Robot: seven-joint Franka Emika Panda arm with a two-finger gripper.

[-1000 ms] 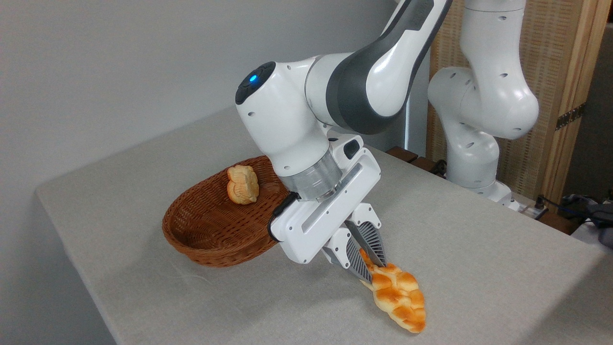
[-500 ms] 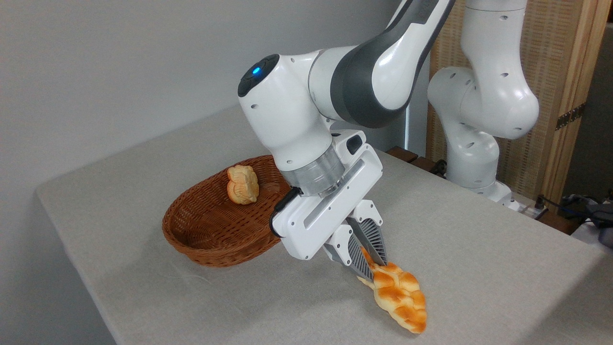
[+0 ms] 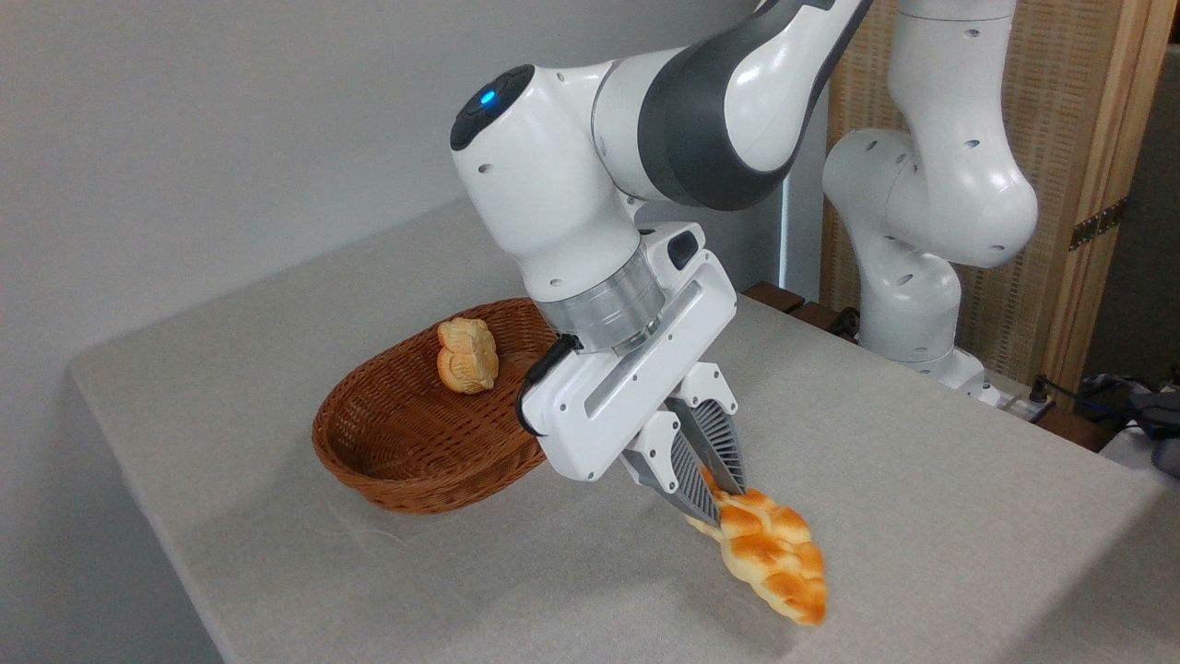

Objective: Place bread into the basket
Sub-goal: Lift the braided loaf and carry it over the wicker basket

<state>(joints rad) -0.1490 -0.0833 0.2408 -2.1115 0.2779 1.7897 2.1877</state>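
Observation:
A long golden-brown braided loaf point(image 3: 772, 558) hangs tilted just above the table, its far end pinched between the ribbed fingers point(image 3: 714, 443) of my gripper point(image 3: 717, 492), which is shut on it. Its lower tip points down toward the front edge. To the left stands the oval reddish-brown wicker basket point(image 3: 387, 452), and a small roundish bun point(image 3: 466, 355) leans against its back wall. My gripper sits to the right of the basket, and the white hand body hides part of the basket's right rim.
The grey cloth-covered table point(image 3: 922, 516) runs to edges at the left and front. My arm's white base point(image 3: 908, 304) stands at the back right, before a wooden screen. Cables and dark items lie off the table at the far right.
The arm has risen a little, lifting the braided loaf off the table; its lower tip now hangs free. The basket and bun have not moved.

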